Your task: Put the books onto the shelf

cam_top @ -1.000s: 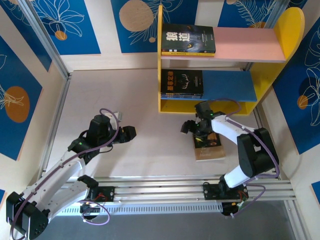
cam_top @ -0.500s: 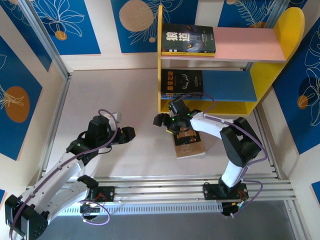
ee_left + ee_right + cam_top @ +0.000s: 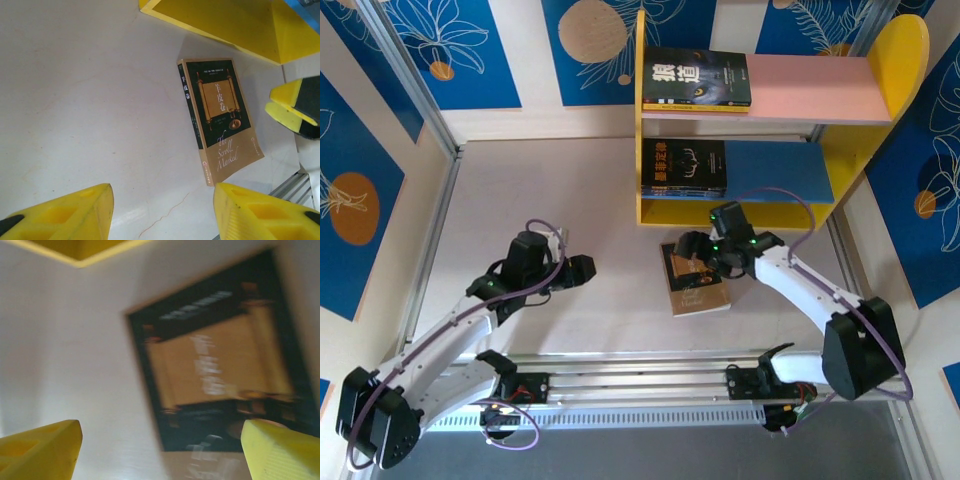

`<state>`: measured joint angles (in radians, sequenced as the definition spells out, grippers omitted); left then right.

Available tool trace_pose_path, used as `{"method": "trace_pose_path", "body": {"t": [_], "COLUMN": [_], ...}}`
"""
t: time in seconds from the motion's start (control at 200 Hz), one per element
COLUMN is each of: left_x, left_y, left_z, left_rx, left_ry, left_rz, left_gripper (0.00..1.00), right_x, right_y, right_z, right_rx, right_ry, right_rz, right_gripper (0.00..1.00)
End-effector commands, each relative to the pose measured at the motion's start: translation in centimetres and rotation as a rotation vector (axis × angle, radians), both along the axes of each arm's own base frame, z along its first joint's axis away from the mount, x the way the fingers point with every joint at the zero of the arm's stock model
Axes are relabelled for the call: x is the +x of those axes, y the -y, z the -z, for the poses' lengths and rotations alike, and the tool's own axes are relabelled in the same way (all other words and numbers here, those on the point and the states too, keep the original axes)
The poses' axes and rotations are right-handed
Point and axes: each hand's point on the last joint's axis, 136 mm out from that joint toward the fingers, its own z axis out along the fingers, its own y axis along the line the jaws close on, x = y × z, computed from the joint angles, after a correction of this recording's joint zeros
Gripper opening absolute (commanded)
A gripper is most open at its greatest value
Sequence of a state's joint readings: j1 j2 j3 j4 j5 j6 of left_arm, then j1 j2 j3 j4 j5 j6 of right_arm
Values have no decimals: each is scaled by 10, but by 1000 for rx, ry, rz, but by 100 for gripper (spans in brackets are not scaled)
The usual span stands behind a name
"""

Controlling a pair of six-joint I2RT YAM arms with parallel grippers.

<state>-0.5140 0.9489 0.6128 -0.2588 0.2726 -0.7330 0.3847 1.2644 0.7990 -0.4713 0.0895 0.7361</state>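
Top external view. One loose paperback (image 3: 697,287) lies flat on the counter (image 3: 570,190), just in front of the shelf (image 3: 655,212). Its long axis runs from the near edge toward the shelf, slightly skewed. The right hand (image 3: 697,255) hovers over the shelf-side end of it. The left hand (image 3: 582,271) sits well apart to the left, pointing toward the book. The right arm is clearly the nearer one. On the shelf, a dark book (image 3: 698,78) lies on the pink upper board (image 3: 820,88) and a small stack (image 3: 683,166) on the blue lower board (image 3: 780,170). Room remains to the right on both.

Left wrist view. The left hand (image 3: 160,215) is partly open with nothing between its fingers. The paperback (image 3: 220,117) lies ahead of it, spine on the left. The cover is readable here: dark green above, tan below, "The Scroll Marked". The right hand's yellow fingertips (image 3: 292,102) stand by the book's right edge. Whether they touch it I cannot tell.

Right wrist view. Blurred. The right hand (image 3: 160,450) is wide open and holds nothing. The cover (image 3: 220,370) lies beneath and ahead, with a yellow shelf edge (image 3: 85,250) at the top. Judgement: the grasp is not yet made. The move turns on catching a thin, flat book by its edge.
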Motion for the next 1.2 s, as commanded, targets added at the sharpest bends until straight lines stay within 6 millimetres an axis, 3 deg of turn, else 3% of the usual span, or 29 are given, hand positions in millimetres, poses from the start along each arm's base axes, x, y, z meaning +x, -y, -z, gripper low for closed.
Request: {"method": "trace_pose_path", "body": {"t": [0.0,0.15,0.5,0.685,1.021,1.081,1.196], "left_x": [3,4,2,3,3,3,4], "left_y": [11,13,12,10,6,6,8], "left_z": [-8,-8,1,9,33,37,39], "left_rx": [-47,-48,-23,-6,40,43,42], "left_ry": [20,21,-2,-18,-61,-71,-76], "left_rz": [21,26,24,17,2,5,10], "left_gripper": [56,56,56,56,56,56,56], "right_x": [-23,-24,-16,-20,-38,-36,-34], "right_y": [33,46,28,2,-84,-88,-79], "right_z": [23,41,66,66,65,64,64], "right_rx": [-61,-47,-18,-19,-76,-101,-138], "right_ry": [-89,-153,-204,-184,-157,-153,-158], "right_rz": [21,52,9,-49,-255,-265,-244], "right_gripper": [84,84,83,82,82,82,82]}}
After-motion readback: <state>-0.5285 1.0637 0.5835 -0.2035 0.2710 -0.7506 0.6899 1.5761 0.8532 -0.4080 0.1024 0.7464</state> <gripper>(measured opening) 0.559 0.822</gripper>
